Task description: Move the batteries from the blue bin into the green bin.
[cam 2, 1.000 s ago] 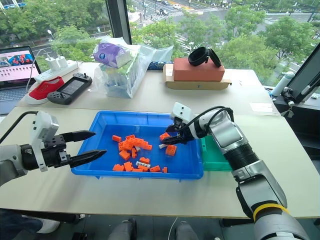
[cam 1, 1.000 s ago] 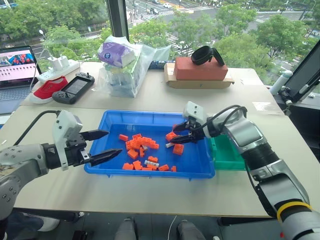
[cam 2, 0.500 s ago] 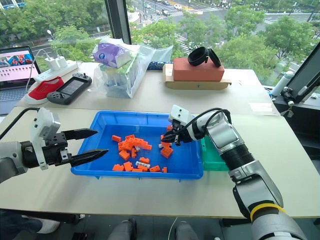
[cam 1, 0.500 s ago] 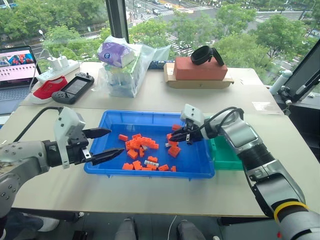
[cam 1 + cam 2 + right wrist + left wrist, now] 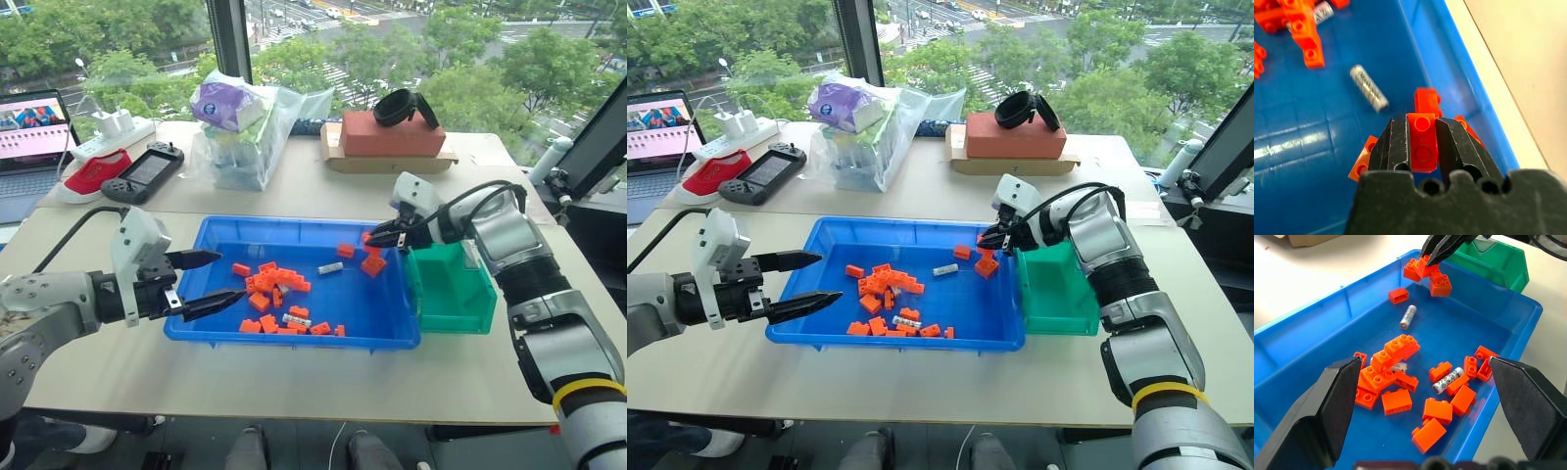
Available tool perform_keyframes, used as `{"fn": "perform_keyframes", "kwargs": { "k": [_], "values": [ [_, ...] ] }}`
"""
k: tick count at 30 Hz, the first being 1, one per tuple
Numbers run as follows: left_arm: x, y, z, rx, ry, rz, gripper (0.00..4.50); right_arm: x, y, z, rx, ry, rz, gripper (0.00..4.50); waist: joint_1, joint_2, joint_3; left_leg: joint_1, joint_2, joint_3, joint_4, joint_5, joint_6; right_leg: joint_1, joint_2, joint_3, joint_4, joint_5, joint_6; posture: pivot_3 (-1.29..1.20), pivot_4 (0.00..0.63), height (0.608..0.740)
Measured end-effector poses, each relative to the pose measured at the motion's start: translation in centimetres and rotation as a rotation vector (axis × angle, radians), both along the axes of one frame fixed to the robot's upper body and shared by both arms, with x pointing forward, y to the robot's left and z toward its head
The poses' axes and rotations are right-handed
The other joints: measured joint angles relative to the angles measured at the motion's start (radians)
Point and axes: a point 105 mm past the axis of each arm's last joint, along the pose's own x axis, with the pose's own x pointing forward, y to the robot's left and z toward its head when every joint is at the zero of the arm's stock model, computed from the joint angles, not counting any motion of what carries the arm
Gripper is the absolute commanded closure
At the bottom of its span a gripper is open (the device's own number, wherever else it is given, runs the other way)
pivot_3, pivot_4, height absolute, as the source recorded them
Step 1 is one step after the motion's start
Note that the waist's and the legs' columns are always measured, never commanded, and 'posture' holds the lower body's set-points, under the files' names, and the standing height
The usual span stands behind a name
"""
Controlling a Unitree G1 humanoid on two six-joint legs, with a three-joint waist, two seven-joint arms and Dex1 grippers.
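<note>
Orange brick (image 5: 1421, 142) pinched in the right hand (image 5: 377, 239), above the blue bin (image 5: 211, 238) near the green bin (image 5: 456, 299). A battery (image 5: 330, 267) lies loose below. Left hand (image 5: 208, 282) hovers spread.

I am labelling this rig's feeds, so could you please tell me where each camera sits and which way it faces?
Head pair: on the head, facing forward and down at the blue bin and green bin; both arms show.
Left wrist: looks along the open left gripper into the blue bin.
Right wrist: looks along the right gripper, clamped on a brick.
Shared: both wrist views show one battery.
</note>
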Motion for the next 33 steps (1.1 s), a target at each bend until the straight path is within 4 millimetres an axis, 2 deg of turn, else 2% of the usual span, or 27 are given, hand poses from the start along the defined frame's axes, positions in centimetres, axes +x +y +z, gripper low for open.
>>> {"fn": "perform_keyframes", "kwargs": {
  "k": [1, 2, 9, 12, 16, 22, 29, 33],
  "values": [
    [0.0, 0.0, -0.1, 0.002, 0.003, -0.003, 0.0, 0.0, 0.2, -0.1, 0.001, 0.002, 0.005, 4.06, -0.002, 0.0, 0.0, 0.0, 0.0, 0.0, 0.0, 0.0, 0.0, 0.0, 0.0, 0.0, 0.0, 0.0, 0.0, 0.0, 0.15, 0.74],
    [0.0, -0.1, -0.1, 0.004, 0.004, -0.004, 0.0, -0.1, 0.3, -0.2, -0.004, 0.002, 0.01, 3.26, -0.002, 0.0, 0.0, 0.0, 0.0, 0.0, 0.0, 0.0, 0.0, 0.0, 0.0, 0.0, 0.0, 0.0, 0.0, 0.0, 0.15, 0.74],
    [0.2, 0.1, -0.2, 0.019, 0.004, 0.001, 0.0, -0.3, -0.4, -0.2, -0.037, -0.005, 0.008, 0.98, 0.006, 0.0, 0.0, 0.0, 0.0, 0.0, 0.0, 0.0, 0.0, 0.0, 0.0, -0.001, 0.0, 0.0, 0.0, 0.0, 0.15, 0.74],
    [0.3, 0.0, -0.4, 0.027, 0.011, 0.0, 0.0, -0.6, 0.4, 0.6, -0.031, -0.035, 0.042, 0.98, 0.005, 0.0, 0.0, 0.0, 0.0, 0.0, 0.0, 0.0, 0.0, 0.0, 0.0, -0.001, 0.0, 0.0, 0.0, 0.0, 0.15, 0.74],
    [0.9, 0.5, 0.0, 0.034, -0.019, 0.026, 0.0, -1.5, 4.0, 1.8, 0.05, -0.065, 0.154, 0.98, 0.001, 0.0, 0.0, 0.0, 0.0, -0.001, 0.0, 0.0, 0.0, 0.0, 0.0, -0.001, 0.0, 0.0, 0.0, 0.0, 0.15, 0.74],
    [1.8, 1.9, -0.2, 0.072, -0.036, 0.095, 0.0, -1.5, 7.6, -0.3, -0.007, -0.063, 0.253, 0.98, 0.007, 0.0, 0.0, 0.0, 0.0, -0.001, 0.0, 0.0, 0.0, 0.0, 0.0, -0.002, 0.0, 0.0, 0.0, 0.0, 0.15, 0.74],
    [1.7, 2.6, -0.4, 0.082, -0.04, 0.144, 0.0, 1.6, 8.5, -0.4, -0.119, -0.146, 0.182, 0.98, 0.003, 0.0, 0.0, -0.001, 0.001, -0.001, 0.0, 0.0, 0.0, 0.0, 0.0, -0.005, 0.0, 0.0, -0.001, 0.0, 0.15, 0.74],
    [1.4, 2.8, -0.3, 0.09, -0.052, 0.165, 0.0, 1.9, 8.8, -2.3, -0.184, -0.137, 0.198, 0.98, 0.003, 0.0, 0.0, 0.0, 0.001, -0.002, 0.0, 0.0, 0.0, 0.0, 0.0, -0.005, 0.0, 0.0, -0.001, 0.0, 0.15, 0.74]
  ]
}}
